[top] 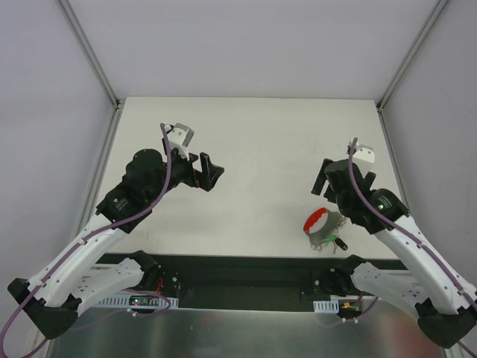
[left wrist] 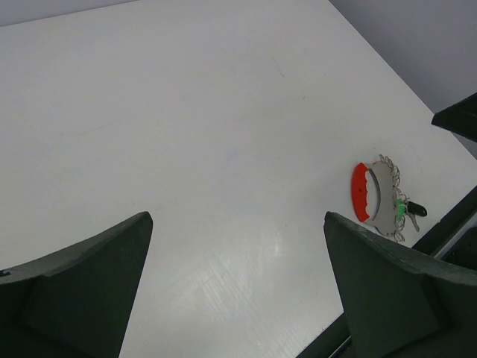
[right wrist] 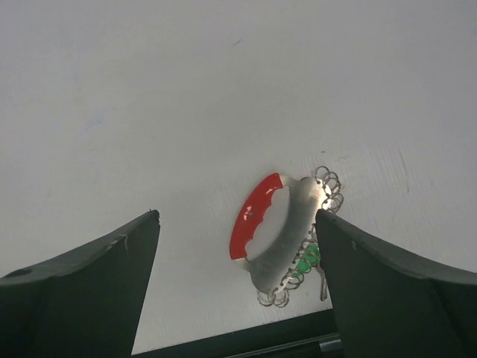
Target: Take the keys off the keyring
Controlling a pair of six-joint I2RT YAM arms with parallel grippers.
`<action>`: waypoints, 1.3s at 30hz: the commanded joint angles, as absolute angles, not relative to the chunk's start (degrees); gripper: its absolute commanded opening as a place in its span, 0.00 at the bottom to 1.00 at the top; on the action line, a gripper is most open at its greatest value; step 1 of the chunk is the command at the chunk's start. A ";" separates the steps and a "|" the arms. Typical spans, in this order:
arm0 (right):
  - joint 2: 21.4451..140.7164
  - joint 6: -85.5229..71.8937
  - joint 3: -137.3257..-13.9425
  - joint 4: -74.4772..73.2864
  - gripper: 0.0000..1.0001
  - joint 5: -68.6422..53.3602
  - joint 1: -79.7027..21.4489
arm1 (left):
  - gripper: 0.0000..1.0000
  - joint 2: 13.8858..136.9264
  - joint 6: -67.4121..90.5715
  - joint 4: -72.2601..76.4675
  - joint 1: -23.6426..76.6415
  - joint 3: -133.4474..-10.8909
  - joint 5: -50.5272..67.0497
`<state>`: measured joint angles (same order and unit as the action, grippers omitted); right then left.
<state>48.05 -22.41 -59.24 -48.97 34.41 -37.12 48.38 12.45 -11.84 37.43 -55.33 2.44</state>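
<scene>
The keyring (top: 315,220) lies flat on the white table near its front edge, right of centre. It is a red crescent on a silver plate edged with several small rings. The keys (top: 333,240) lie bunched at its near right side, one black-headed, one with a green bit. In the right wrist view the keyring (right wrist: 253,212) sits between the fingers with the keys (right wrist: 305,257) beside the right finger. My right gripper (right wrist: 237,215) is open, empty and hovers above it (top: 320,181). My left gripper (top: 212,173) is open and empty, far left of the keyring (left wrist: 361,192) and keys (left wrist: 406,209).
A black strip (top: 238,268) runs along the table's front edge, just near of the keys. Grey walls and metal frame posts (top: 112,97) bound the table at the back and sides. A right finger tip (left wrist: 458,119) shows in the left wrist view.
</scene>
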 commanded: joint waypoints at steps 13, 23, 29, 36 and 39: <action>77.07 -39.37 -50.81 -48.44 0.56 29.89 -30.85 | 0.99 47.72 13.01 -10.19 37.53 -55.02 2.37; 77.43 -39.64 -43.77 -34.48 0.57 25.23 -24.18 | 0.99 47.55 13.01 -10.20 37.53 -54.93 2.72; 76.81 -39.81 -42.01 -29.45 0.56 20.48 -19.34 | 0.99 47.90 13.01 -10.19 37.53 -54.93 3.16; 79.36 -40.52 -42.54 -27.95 0.52 19.07 -18.19 | 0.99 48.34 12.92 -10.11 37.53 -54.93 3.25; 80.59 -41.31 -42.36 -27.60 0.49 18.37 -18.28 | 0.99 48.51 12.92 -10.11 37.53 -55.02 3.16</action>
